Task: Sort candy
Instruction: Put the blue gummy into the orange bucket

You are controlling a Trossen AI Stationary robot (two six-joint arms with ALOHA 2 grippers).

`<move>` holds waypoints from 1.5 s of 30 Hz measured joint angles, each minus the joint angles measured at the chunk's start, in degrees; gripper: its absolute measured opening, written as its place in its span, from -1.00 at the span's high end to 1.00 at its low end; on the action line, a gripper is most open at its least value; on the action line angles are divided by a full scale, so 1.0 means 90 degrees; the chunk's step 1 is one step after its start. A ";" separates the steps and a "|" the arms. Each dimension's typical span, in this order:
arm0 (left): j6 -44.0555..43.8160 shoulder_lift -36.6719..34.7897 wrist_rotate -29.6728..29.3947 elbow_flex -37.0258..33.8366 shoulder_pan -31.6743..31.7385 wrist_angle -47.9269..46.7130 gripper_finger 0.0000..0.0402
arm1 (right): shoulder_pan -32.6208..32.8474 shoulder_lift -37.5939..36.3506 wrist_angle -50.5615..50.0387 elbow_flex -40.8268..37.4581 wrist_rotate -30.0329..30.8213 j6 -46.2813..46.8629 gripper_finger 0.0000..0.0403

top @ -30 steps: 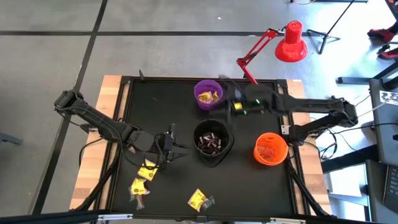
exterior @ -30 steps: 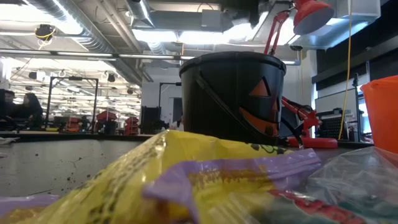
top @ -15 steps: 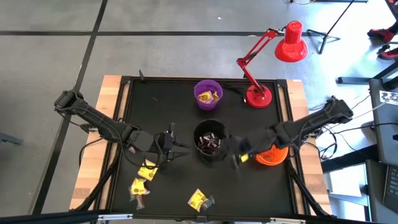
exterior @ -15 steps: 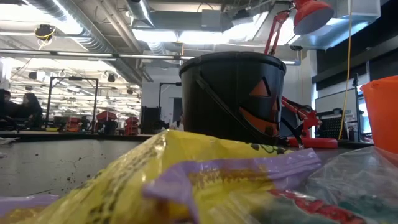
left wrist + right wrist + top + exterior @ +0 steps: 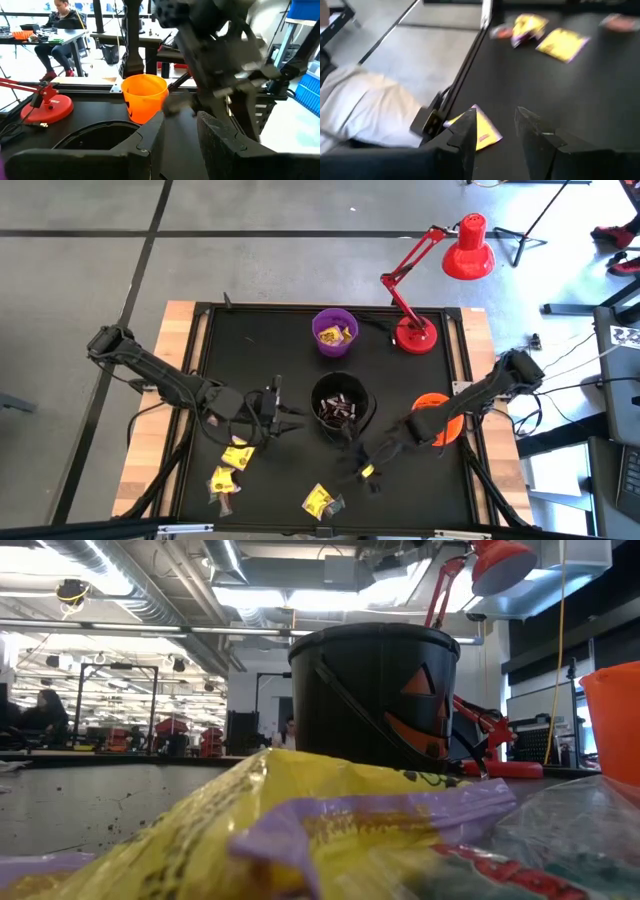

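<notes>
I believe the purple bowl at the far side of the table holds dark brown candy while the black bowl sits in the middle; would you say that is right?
Not quite. The purple bowl holds yellow candy, as the high view shows; the dark pieces are in the black bowl. The rest stands: the purple bowl is at the far side and the black bowl sits in the middle.

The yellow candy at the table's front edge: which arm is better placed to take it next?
Probably the right. The right claw is close beside the yellow candy, with open fingers and nothing between them. The left claw sits farther back beside the black bowl.
</notes>
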 joint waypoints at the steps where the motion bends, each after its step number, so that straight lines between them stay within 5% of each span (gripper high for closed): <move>1: 0.0000 0.0000 -0.0002 0.0000 0.0010 -0.0003 0.48 | 0.0019 0.0132 -0.0020 0.0026 -0.0073 0.0025 0.35; 15: -0.0053 0.0000 -0.0002 0.0000 0.0117 -0.0020 0.48 | 0.0707 0.2443 -0.3004 0.2473 -0.0541 -0.0437 0.35; 35: -0.0056 0.0000 0.0083 0.0000 0.0063 -0.0041 0.48 | 0.0596 0.3496 -0.2909 0.2494 -0.0519 -0.0494 0.35; 45: -0.0056 0.0000 0.0093 0.0000 0.0066 -0.0113 0.48 | 0.0204 0.3385 -0.3791 0.2649 0.0320 -0.0523 0.35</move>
